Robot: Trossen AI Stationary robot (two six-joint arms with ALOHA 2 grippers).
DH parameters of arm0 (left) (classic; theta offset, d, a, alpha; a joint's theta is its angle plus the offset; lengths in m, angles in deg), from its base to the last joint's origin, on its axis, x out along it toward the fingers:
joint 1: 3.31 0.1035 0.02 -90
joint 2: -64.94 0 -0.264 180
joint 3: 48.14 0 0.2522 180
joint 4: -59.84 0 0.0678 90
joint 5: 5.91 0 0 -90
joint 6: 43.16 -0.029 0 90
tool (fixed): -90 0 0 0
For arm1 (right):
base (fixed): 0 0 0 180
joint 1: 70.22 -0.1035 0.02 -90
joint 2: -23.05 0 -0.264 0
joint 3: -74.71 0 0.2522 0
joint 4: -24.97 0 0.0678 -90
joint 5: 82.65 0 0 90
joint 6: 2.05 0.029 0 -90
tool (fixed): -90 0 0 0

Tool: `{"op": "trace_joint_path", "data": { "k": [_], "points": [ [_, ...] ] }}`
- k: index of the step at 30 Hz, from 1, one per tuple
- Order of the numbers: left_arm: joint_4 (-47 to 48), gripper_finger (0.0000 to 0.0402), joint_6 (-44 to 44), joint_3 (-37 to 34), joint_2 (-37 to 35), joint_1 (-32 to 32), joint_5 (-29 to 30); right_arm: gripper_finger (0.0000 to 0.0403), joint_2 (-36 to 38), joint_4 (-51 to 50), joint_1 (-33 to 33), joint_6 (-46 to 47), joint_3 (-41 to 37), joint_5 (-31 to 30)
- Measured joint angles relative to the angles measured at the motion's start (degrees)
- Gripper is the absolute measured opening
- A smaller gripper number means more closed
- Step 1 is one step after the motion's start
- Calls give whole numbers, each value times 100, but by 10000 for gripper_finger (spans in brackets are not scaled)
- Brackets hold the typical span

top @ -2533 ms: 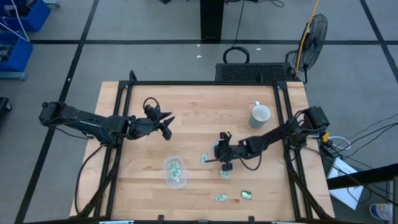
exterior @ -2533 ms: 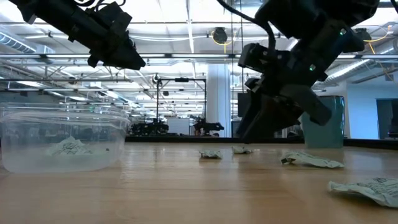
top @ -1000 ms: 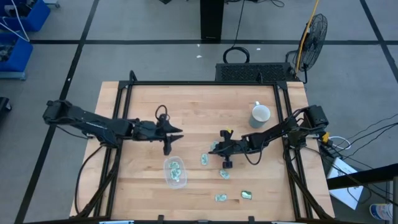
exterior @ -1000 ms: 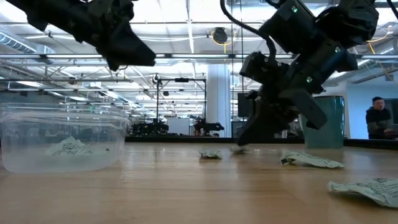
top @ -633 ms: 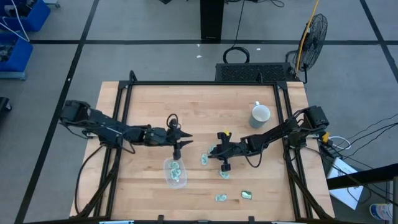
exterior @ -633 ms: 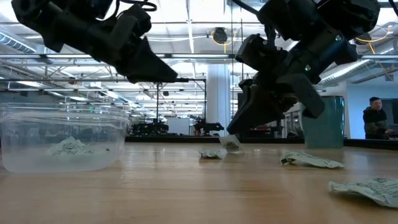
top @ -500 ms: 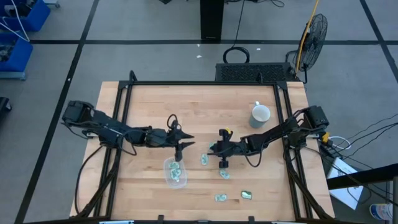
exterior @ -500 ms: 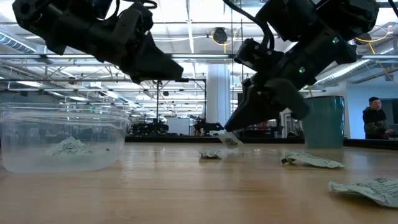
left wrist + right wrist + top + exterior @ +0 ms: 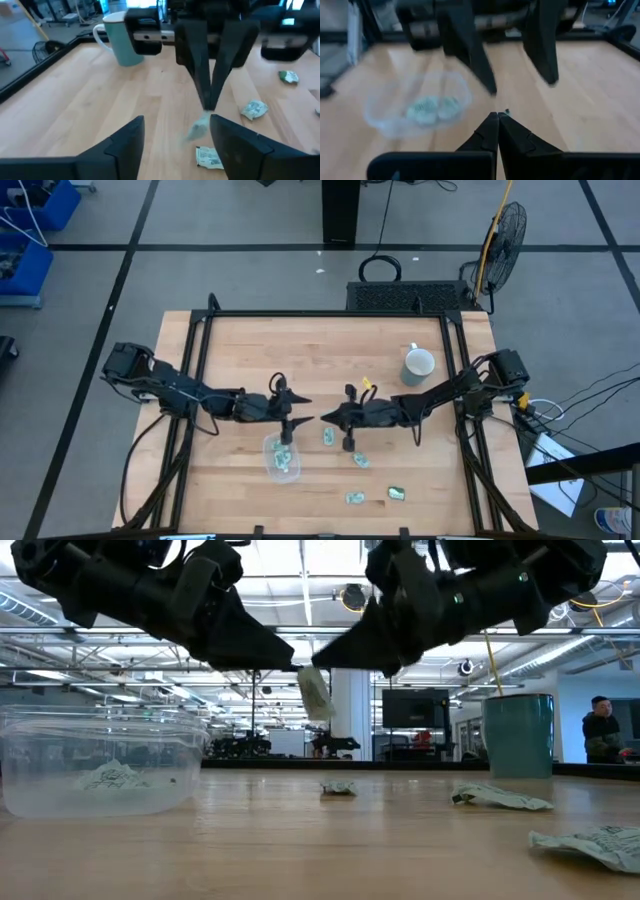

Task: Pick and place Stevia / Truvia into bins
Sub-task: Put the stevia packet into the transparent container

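Low view — packet (image 9: 314, 693) pinched in right gripper (image 9: 318, 668) jaws; left gripper (image 9: 176, 131) jaws spread, facing it.

Stevia packets: four loose on the bench (image 9: 300, 350) beside the clear bin (image 9: 282, 455) — (image 9: 329, 436), (image 9: 360, 461), (image 9: 355, 498), (image 9: 397, 493); one held aloft (image 9: 314, 692); about two inside the bin, exact count unclear. Clear bin: one. Mug (image 9: 419, 364): one. Robot arms: two.
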State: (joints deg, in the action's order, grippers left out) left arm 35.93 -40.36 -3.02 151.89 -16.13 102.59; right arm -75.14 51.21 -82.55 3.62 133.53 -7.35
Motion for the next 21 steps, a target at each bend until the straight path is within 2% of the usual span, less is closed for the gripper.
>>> {"op": "trace_joint_path", "data": {
  "k": [7, 11, 14, 21],
  "points": [
    [-54, 250, -248, 0, 0, -43, -255, 0, 0, 663, 128, 274, 0, 37],
    [-250, 250, -310, 0, 0, -14, -255, 0, -2, 949, 303, 570, 0, 752],
    [-347, 250, -494, 0, 0, 1, -296, 0, -2, 1067, 402, 713, 0, 1019],
    [-367, 239, -570, 0, 0, 1, -305, 0, -2, 1322, 561, 717, 0, 1038]
  ]
}}
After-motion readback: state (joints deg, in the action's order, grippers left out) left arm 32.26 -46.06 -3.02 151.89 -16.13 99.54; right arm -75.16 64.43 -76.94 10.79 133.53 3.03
